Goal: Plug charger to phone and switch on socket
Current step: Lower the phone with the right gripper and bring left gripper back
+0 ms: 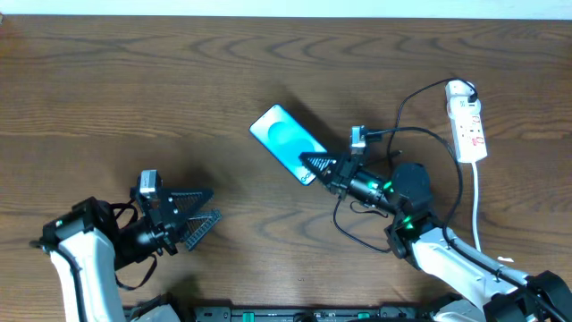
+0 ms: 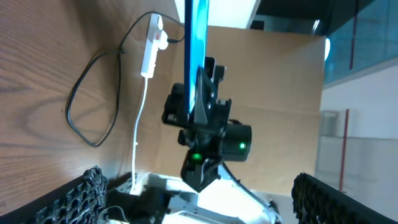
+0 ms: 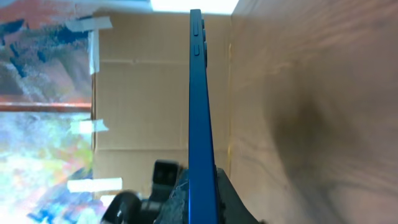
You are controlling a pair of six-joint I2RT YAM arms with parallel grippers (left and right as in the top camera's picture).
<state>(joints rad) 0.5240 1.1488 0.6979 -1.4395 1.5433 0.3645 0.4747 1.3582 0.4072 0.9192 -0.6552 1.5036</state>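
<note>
Item, partly obscured: the phone (image 1: 286, 140), which my right gripper (image 1: 315, 166) is clamping by its lower end, jaws closed on both faces. From overhead its light blue screen with teal round shapes is facing up at a slant, near the middle of the table (image 1: 134, 98). In both wrist views it is showing only as a thin blue edge, with side buttons near the top in the right one. I cannot tell whether its far end is touching the wood. Any writing on the screen is too small to read. Item: the charger (image 2: 68, 107), a thin black cable looping across the table between my right arm and the socket (image 1: 467, 121). Its small plug tip is not making itself out anywhere. Item: the socket, lying near the right edge, well apart from the phone; its red markings are showing, but their lettering is illegible. Item: my left gripper (image 1: 213, 204), held well above the table to the left, pointing toward the phone, jaws standing wide apart and holding nothing.
</note>
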